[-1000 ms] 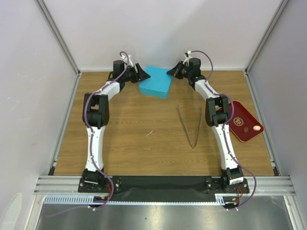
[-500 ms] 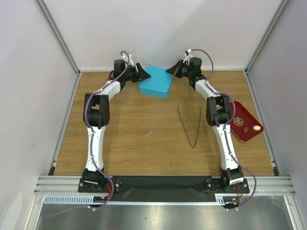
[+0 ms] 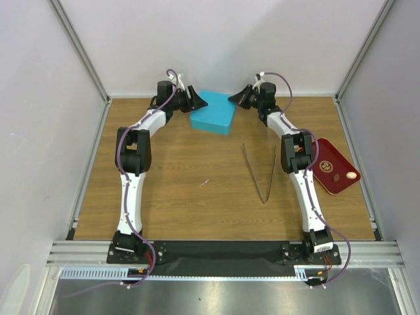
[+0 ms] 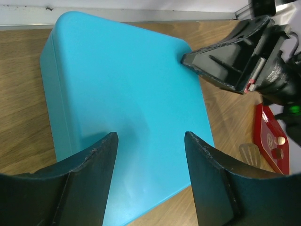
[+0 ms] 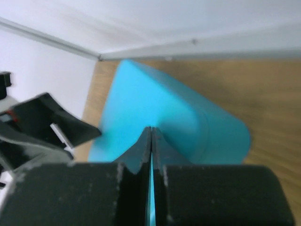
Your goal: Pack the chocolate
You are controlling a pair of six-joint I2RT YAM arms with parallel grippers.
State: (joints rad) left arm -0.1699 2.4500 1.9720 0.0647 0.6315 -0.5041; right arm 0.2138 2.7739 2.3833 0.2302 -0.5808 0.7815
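Your workspace is a wood-grain table (image 3: 190, 203) closed in by plain white walls (image 3: 216, 39) on three sides, with aluminium posts (image 3: 79, 49) running up the back corners. A ribbed metal rail (image 3: 85, 252) crosses the near edge, where both arm bases are bolted, and a black strip (image 3: 223, 259) lies between them.

- A teal box (image 3: 214, 111), lid on, sits at the back centre of the table, turned slightly off square.
- Long metal tweezers (image 3: 262, 172) lie right of centre, with the prongs spread toward the box and the joined end toward you.
- A small pale speck (image 3: 205, 182) lies on the bare wood near the middle.
- A red tray (image 3: 335, 167) rests at the table's right edge, just beside your right arm's elbow.
- The chocolate (image 3: 352, 175) is on that tray, well apart from the box. One pale piece and one dark piece are visible; anything else is too small to make out.

Your left gripper (image 4: 150, 179) is at the box's left side with its fingers spread apart over the lid. You cannot tell whether they touch it.

Your right gripper (image 5: 150, 146) has its fingers pressed together with nothing between them. Its tip is at the box's far right corner, and contact is uncertain.
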